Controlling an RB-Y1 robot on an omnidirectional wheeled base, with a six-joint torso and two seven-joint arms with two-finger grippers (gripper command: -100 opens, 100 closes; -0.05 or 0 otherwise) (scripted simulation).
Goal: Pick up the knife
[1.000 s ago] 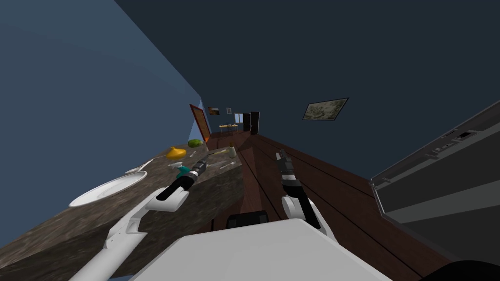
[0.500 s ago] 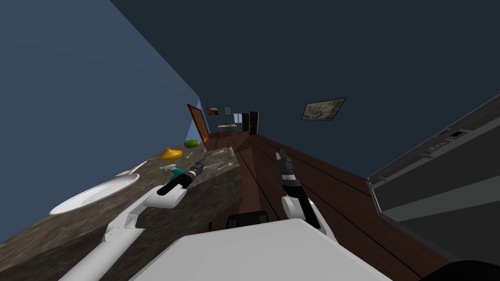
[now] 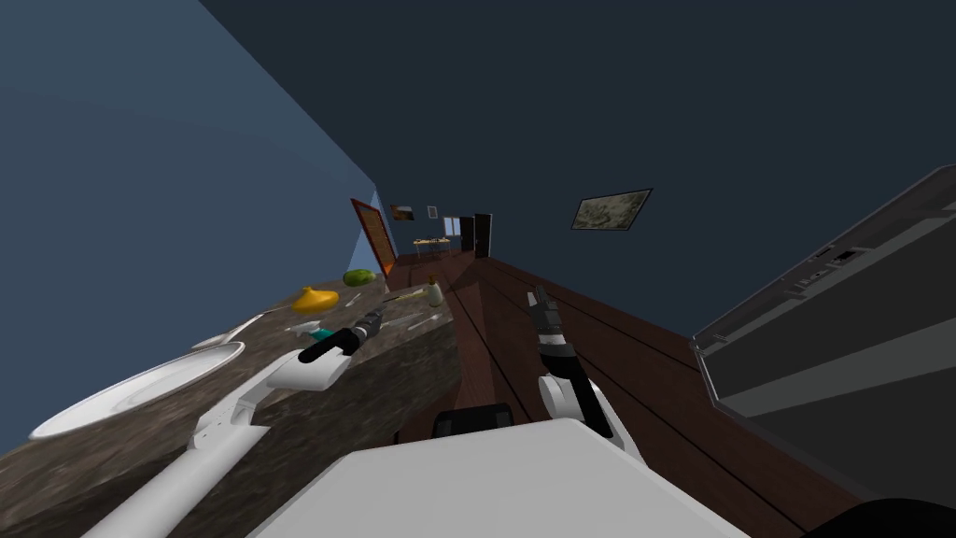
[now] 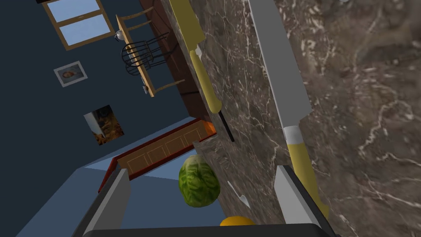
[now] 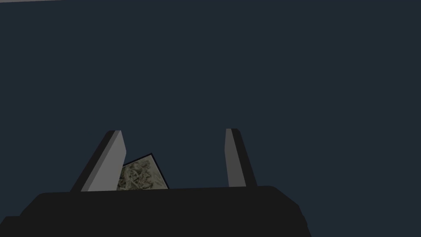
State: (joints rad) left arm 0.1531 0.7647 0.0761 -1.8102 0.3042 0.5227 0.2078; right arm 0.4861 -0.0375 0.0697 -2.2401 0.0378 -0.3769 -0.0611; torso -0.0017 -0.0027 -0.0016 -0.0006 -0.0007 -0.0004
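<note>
Hovers left gripper (image 4: pixel 203 170) over brown marbled counter (image 4: pixel 362 103), fingers (image 4: pixel 289 195) wide, empty. Sees grey-bladed, yellow-handled knife (image 4: pixel 283 82) lying flat, handle just outside one finger. Round green cabbage (image 4: pixel 198 181) between the fingers, beyond their tips; yellowish second knife (image 4: pixel 193 29) farther. Right gripper (image 5: pixel 174 131) likewise wide.

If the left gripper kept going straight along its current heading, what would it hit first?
Most likely the green leafy head, which shows between the open jaws of the left gripper, farther along the marbled counter, though depth is unclear. The grey-bladed knife lies beside that line.
</note>
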